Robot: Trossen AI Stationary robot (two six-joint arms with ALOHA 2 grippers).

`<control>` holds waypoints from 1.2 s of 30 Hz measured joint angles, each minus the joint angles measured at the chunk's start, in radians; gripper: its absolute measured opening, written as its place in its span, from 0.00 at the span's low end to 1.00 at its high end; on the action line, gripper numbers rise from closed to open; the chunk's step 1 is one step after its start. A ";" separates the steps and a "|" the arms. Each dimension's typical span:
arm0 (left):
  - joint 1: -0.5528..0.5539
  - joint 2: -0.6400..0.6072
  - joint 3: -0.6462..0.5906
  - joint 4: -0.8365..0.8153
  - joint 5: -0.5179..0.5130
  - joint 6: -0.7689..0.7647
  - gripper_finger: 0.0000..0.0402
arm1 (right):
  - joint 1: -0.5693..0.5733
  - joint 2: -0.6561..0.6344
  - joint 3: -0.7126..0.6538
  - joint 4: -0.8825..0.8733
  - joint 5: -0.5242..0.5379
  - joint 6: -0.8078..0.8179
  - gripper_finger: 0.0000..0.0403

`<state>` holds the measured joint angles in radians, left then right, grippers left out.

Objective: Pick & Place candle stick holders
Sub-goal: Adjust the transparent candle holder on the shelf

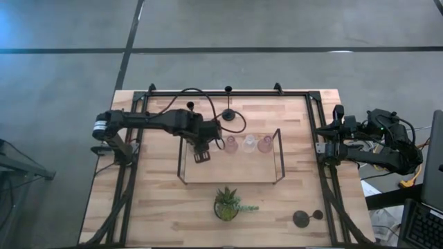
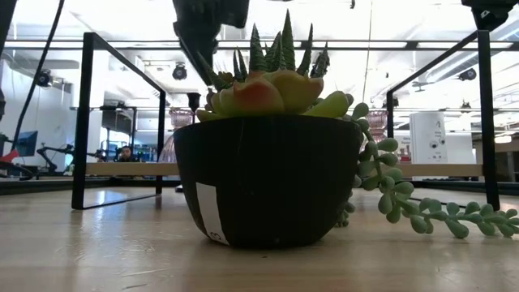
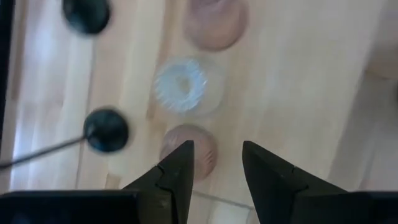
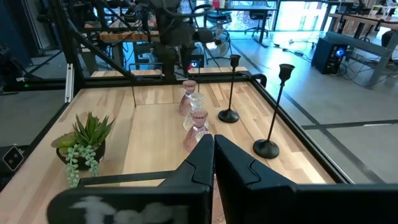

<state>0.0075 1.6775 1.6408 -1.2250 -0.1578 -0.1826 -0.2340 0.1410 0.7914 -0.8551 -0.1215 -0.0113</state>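
Wooden table [image 1: 159, 207] bordered by a black frame [image 1: 228, 93]. Resting on it: a wire-framed tray [image 1: 277, 149] at centre; a potted plant [image 1: 227, 204] just beside the tray; two black holders [image 1: 228, 114] near the far rail; a third black holder [image 1: 302, 219] lying near the right front corner

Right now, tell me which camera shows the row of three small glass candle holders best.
The right wrist view: the three glass holders stand in profile, pink, clear, pink, on the tray. The high view shows them small from above. The left wrist view blurs them. The low view hides them behind the potted plant.
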 joint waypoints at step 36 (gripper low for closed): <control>0.071 0.091 -0.028 0.151 0.089 0.191 0.37 | 0.000 0.000 0.000 0.000 0.000 0.000 0.02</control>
<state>0.0787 1.7680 1.6131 -1.0738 -0.0690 0.0082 -0.2337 0.1410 0.7914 -0.8550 -0.1215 -0.0113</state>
